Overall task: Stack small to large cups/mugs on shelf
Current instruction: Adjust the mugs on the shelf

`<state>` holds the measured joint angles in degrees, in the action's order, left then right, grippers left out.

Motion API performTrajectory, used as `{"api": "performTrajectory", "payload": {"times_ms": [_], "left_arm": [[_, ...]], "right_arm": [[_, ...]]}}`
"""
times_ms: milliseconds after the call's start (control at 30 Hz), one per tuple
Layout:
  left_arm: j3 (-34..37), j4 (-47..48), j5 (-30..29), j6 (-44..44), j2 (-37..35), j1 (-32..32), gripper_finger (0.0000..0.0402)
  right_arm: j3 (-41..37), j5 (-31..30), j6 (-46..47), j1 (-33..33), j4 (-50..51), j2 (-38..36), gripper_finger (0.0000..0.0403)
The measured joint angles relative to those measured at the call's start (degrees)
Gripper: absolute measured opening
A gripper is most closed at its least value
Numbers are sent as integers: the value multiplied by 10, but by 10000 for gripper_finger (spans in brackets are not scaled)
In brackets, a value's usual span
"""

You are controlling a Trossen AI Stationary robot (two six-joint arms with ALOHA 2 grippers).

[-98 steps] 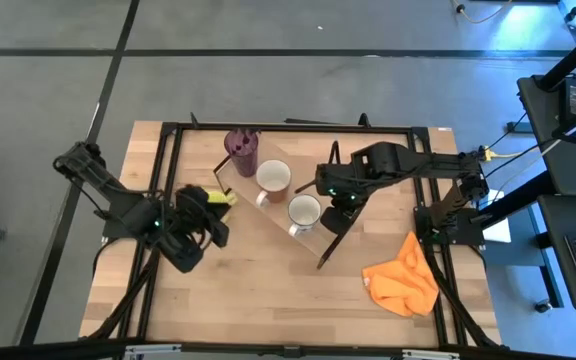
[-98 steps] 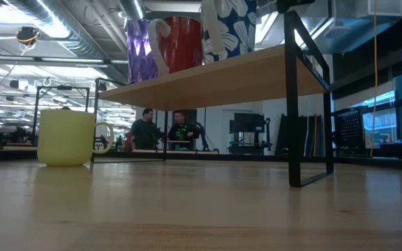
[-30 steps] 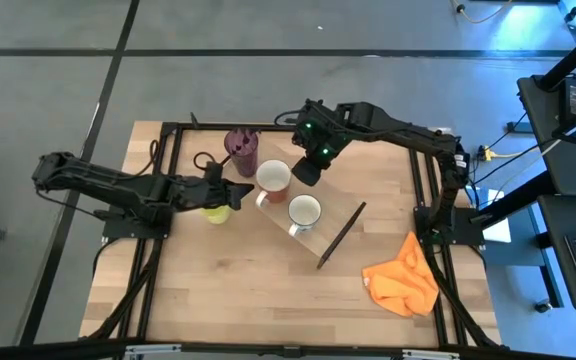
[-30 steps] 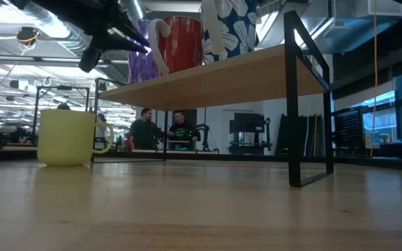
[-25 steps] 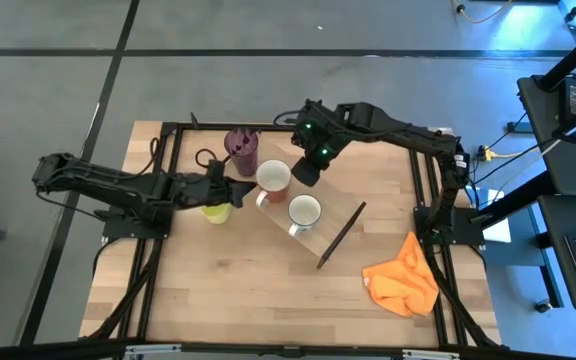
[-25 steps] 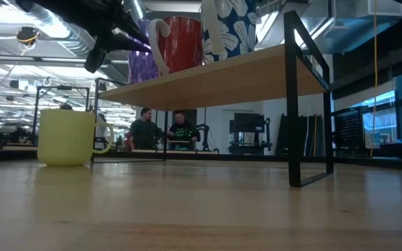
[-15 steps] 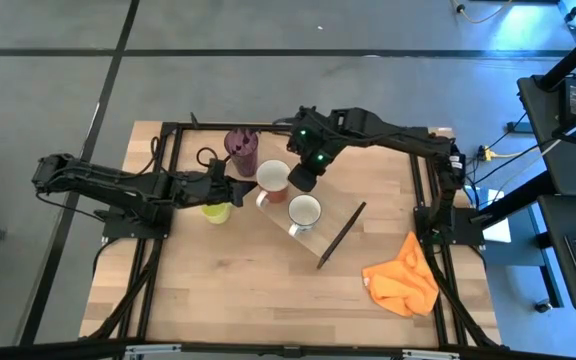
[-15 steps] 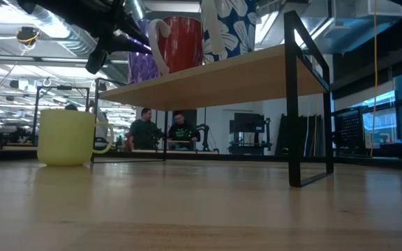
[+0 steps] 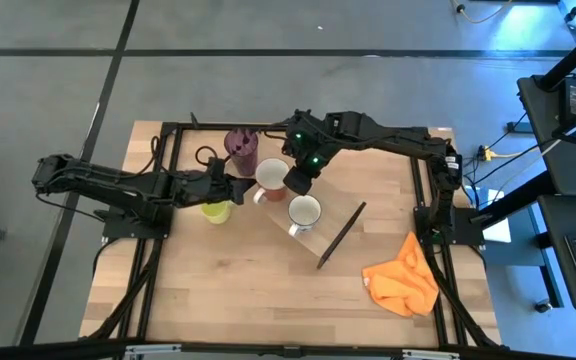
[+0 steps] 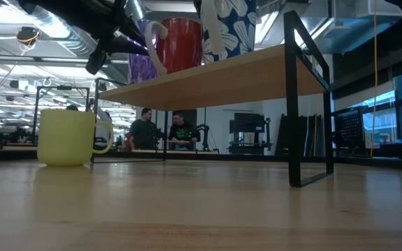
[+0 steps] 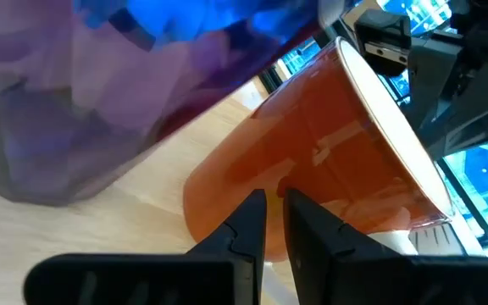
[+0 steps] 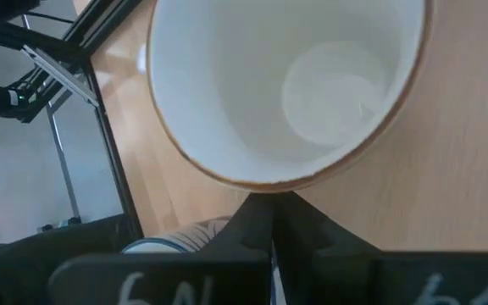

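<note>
The brownish mug [image 9: 271, 177] stands on the shelf [image 9: 340, 228], between the purple tumbler [image 9: 241, 147] and the white-grey mug [image 9: 304, 211]. The right end effector [image 9: 297, 181] is fully closed and touches its rim. The left end effector [image 9: 236, 188], fingers almost together with a thin gap, touches its side. The yellow-green mug [image 10: 66, 137] is on the bench.

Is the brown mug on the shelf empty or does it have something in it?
Empty. The right wrist view looks straight into the brown mug: bare white walls and bottom, nothing inside. It stands on the shelf.
</note>
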<state>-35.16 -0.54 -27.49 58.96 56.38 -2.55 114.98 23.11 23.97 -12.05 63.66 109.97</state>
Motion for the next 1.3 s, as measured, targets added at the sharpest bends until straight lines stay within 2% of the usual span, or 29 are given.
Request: {"api": "performTrajectory", "payload": {"times_ms": [867,1067,1300], "left_arm": [[0,2,16,-23,-3,16,39],[0,26,20,-26,-21,14,39],[0,61,-23,-27,-64,-8,39]], "right_arm": [[0,-4,-5,-13,-9,6,6],[0,1,-3,-9,-14,7,6],[0,3,-2,-7,-14,7,6]]}}
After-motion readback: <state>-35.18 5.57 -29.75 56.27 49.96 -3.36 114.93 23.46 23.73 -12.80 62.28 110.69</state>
